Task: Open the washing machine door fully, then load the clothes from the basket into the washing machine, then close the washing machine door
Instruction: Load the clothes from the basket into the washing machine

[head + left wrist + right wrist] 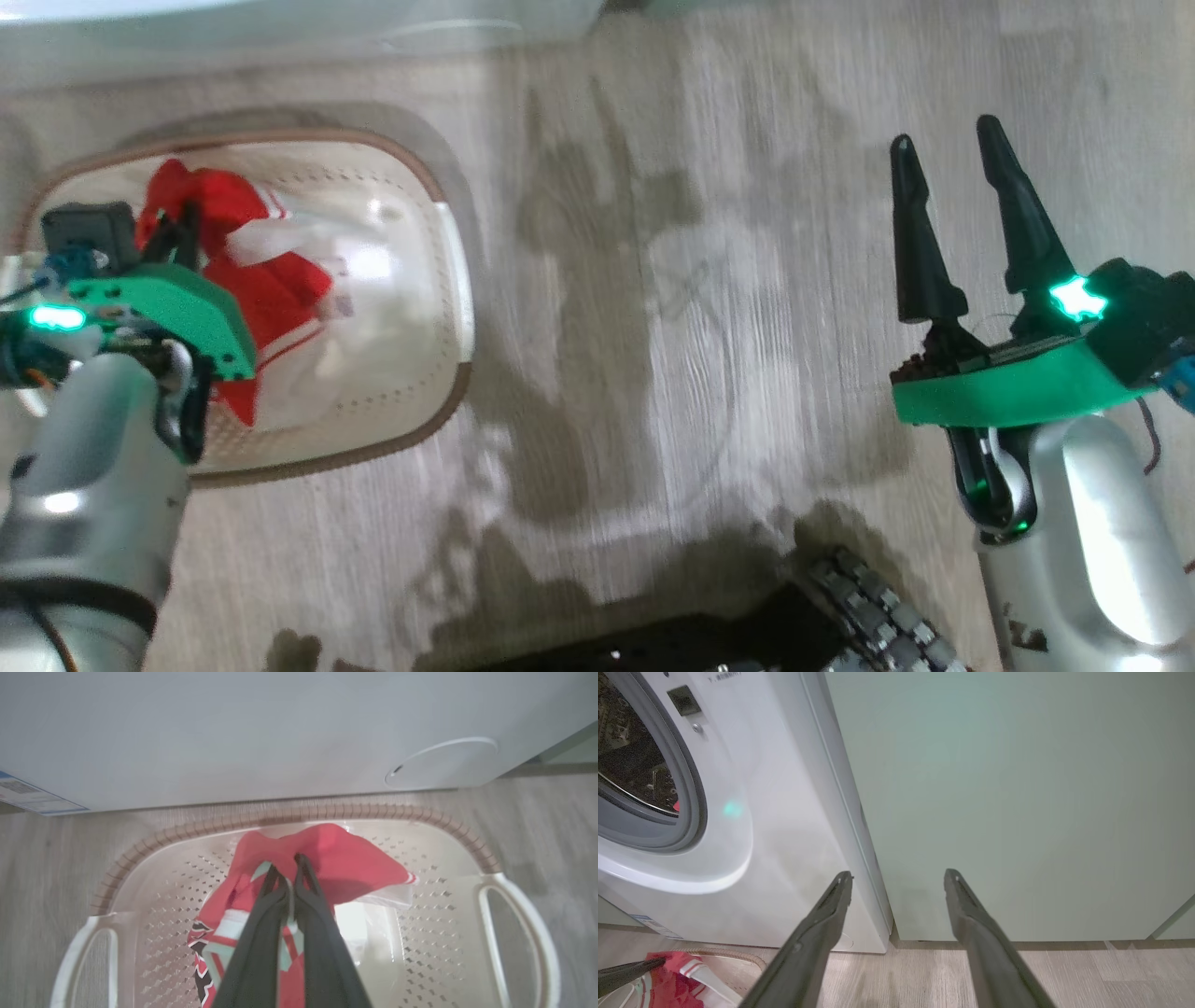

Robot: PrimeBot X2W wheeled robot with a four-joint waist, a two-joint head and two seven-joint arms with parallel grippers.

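The cream basket (448,308) stands on the floor at my left, just in front of the white washing machine (233,732). The red clothes (271,280) with white trim lie in it. My left gripper (286,863) reaches down into the basket and is shut on a fold of red garment (355,868), which bunches up around the fingertips. My right gripper (945,133) hangs open over bare floor, holding nothing. In the right wrist view the machine's drum opening (630,765) stands uncovered with its grey gasket (691,798). The washing machine door is out of view.
A pale green cabinet (1017,788) adjoins the machine's right side. The machine's round filter cap (441,763) and a sticker (28,795) sit low on its front. My dark base (747,635) shows at the bottom of the wooden floor (700,327).
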